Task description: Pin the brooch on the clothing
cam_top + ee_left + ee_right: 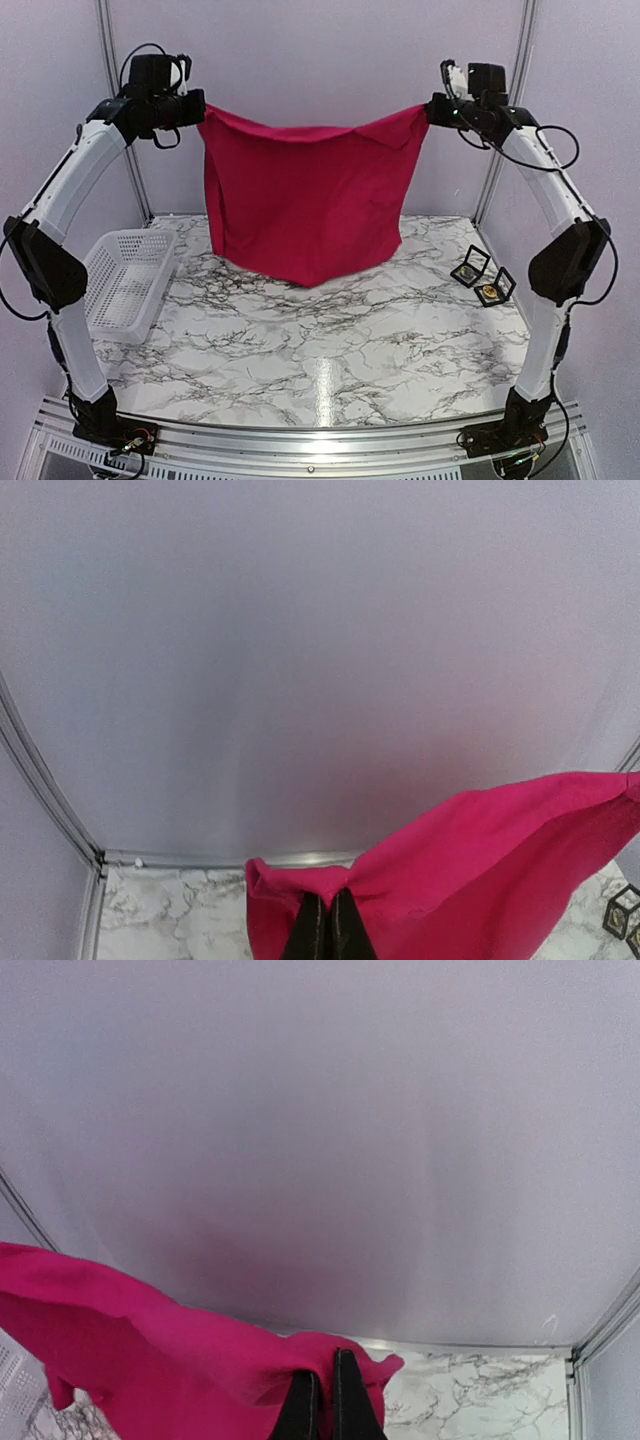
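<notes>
Crimson-pink fabric fills the middle of your scene: the clothing (305,200) hangs spread like a curtain between both raised arms. Its lower edge drops to the marble table (320,350), though you cannot tell whether it touches. Your left gripper (197,108) is pressed together on the clothing's upper left corner, and your right gripper (430,108) pinches its upper right corner. In each wrist view the dark fingers are closed with cloth bunched around their tips. Left of the clothing, nearer you, lies a white mesh basket (125,280). Right of the clothing sit two small black-framed boxes (470,268), just beside each other, the nearer one holding something golden.
</notes>
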`<action>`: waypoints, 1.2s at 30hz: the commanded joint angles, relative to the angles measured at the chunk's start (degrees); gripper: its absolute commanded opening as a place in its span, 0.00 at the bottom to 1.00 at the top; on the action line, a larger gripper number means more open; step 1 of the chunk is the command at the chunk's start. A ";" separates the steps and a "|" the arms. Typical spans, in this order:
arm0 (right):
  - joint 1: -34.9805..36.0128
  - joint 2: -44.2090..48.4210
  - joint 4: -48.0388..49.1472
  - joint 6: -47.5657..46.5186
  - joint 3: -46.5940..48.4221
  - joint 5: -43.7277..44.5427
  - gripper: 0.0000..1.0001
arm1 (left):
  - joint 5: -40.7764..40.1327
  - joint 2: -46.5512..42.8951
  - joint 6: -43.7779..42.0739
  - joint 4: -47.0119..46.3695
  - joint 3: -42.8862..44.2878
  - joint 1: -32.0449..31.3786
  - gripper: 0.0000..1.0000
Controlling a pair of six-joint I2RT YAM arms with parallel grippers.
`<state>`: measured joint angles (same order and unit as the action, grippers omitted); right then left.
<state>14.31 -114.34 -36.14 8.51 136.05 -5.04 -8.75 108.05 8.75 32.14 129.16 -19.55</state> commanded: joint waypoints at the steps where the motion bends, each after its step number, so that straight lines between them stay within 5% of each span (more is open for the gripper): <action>1: 0.22 14.43 13.90 -0.94 -10.34 -1.45 0.00 | 0.46 -1.59 -5.28 0.39 2.27 -0.45 0.00; 5: 0.53 26.71 21.18 -0.61 -35.76 -4.94 0.00 | 3.81 -7.49 -5.25 0.31 -13.23 -0.57 0.00; 17: 6.62 41.17 2.93 2.03 -80.07 -9.66 0.00 | 11.52 -22.03 3.25 0.38 -67.37 -1.00 0.00; 26: 9.59 41.33 -2.13 4.88 -87.22 -12.23 0.00 | 10.68 -22.36 4.86 -0.44 -78.86 -1.26 0.00; 36: 9.86 42.24 -9.79 2.78 -82.24 -9.11 0.00 | 9.27 -25.24 4.73 0.21 -77.58 -1.30 0.00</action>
<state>23.92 -72.07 -44.99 12.19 50.02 -16.47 1.54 80.62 14.20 31.86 49.01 -20.69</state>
